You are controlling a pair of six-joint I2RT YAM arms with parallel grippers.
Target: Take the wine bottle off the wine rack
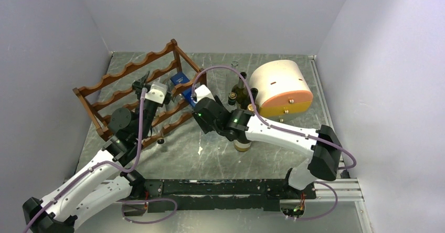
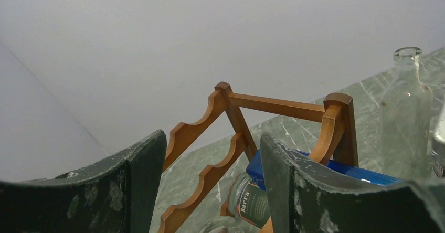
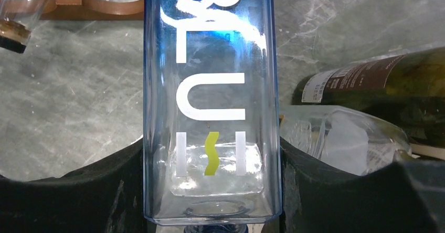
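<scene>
Your right end effector [image 3: 212,204] grips blue square bottle [image 3: 210,86], arm stretched left; left end effector [image 2: 210,175] parted, empty, wine rack [image 2: 273,106] ahead.

Both arms are showing white moulded link shells, left arm [image 1: 84,183] and right arm [image 1: 283,133], with chunky black joint housings [image 1: 325,157] sitting between them. Thin purple cables [image 1: 220,67] are running along each arm. Small green lights [image 1: 200,115] are glowing on the black wrist sections. The left fingers [image 2: 141,186] are looking dark green, scuffed, flecked white; the right fingers [image 3: 78,201] are looking matte black.
</scene>
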